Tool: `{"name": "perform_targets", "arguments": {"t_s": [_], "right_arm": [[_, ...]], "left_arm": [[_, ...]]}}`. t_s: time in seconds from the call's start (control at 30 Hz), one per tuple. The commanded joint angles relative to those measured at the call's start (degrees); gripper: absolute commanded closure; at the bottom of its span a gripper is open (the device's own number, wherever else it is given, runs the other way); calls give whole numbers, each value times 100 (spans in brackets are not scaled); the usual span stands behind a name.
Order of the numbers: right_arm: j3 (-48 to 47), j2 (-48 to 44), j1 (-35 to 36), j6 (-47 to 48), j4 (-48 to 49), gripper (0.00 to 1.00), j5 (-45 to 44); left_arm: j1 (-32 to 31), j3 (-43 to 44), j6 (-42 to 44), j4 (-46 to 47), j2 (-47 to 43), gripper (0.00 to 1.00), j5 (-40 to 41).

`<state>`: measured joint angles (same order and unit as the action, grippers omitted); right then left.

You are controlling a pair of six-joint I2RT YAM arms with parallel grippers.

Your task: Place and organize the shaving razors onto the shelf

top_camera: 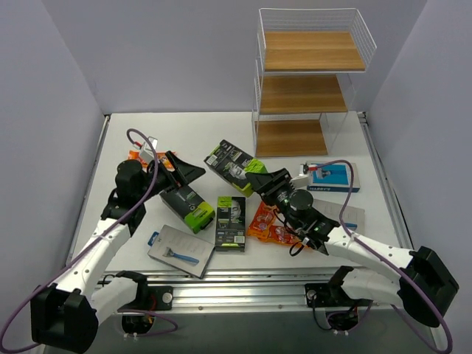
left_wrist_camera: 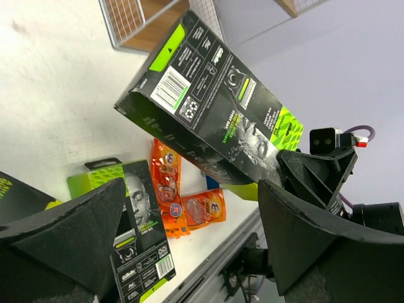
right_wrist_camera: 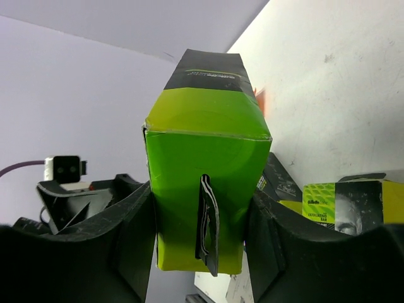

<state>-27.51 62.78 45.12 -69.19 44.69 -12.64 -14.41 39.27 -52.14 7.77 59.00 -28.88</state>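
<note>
One orange packet half hidden behind the left arm

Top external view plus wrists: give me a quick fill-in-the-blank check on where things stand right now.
The right gripper is ___ on the black-and-lime box.
The left gripper is ___, holding nothing.
The shelf has ___ tiers, all bare.
Missing words: shut; open; three.

Black-and-lime box is being held tilted off the table before the three-tier shelf, while second box, flat black-and-lime pack, orange packets and blue razor cards are lying nearby.
</note>
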Motion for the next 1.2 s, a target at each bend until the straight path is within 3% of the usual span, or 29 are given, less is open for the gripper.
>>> {"name": "perform_targets", "arguments": {"t_s": [0.0,0.2,0.27,0.37,0.5,0.63,1.0,1.17], "right_arm": [[-299,-460,-162,-60,472,100,-63],[-947,-794,-512,203,-416,100,130],[-1177,-855,-592,283,-723,100,166],[-1695,-891,-706,467,-1215,100,271],[-2381,-926,-803,687,-1795,100,429],[-3101,-873,-847,1091,-2112,100,517],[-5122,-399,-1198,1891,-2877,100,236],[-5572,-214,-1445,1874,-2939,100,25]], "left_arm": [[70,739,1073,-1267,-398,6,312],[158,1504,1830,-2051,-372,6,708],[202,1549,1821,-1964,-363,1,648],[264,1662,1935,-2024,-381,10,796],[238,1743,2488,-2385,-529,6,1428],[-8,1497,2946,-2491,-758,6,2035],[-474,1619,3403,-2877,-978,6,2361],[-615,1654,3482,-2939,-943,6,2484]]}}
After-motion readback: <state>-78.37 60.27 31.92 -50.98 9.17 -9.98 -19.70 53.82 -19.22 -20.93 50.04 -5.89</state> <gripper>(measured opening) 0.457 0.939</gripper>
